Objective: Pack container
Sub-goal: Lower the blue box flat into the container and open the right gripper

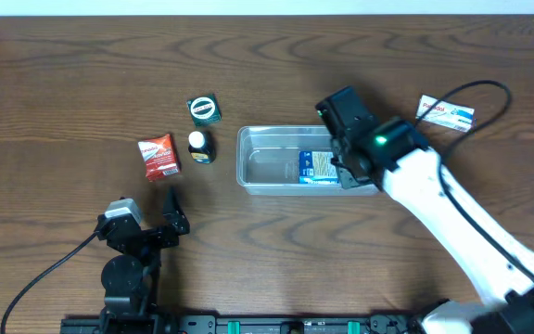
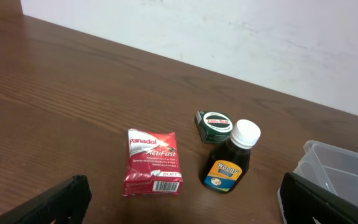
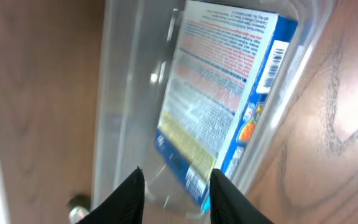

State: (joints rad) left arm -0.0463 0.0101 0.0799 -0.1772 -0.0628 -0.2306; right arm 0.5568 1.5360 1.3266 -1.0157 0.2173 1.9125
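Note:
The clear plastic container (image 1: 272, 160) lies at the table's middle, with a blue box (image 1: 318, 167) flat in its right end. My right gripper (image 1: 348, 165) hangs over that end. In the right wrist view its jaws (image 3: 176, 186) are open well above the blue box (image 3: 229, 87), higher than the container's walls (image 3: 123, 93), and hold nothing. My left gripper (image 1: 171, 221) is open and empty near the front left. In the left wrist view its jaws (image 2: 185, 211) stand wide apart, and the container's corner (image 2: 340, 165) shows at the right.
A red Panadol pack (image 1: 159, 156) (image 2: 152, 162), a dark Woods bottle with a white cap (image 1: 198, 146) (image 2: 230, 158) and a small green box (image 1: 204, 109) (image 2: 212, 126) lie left of the container. A white and blue box (image 1: 447, 113) lies at the back right.

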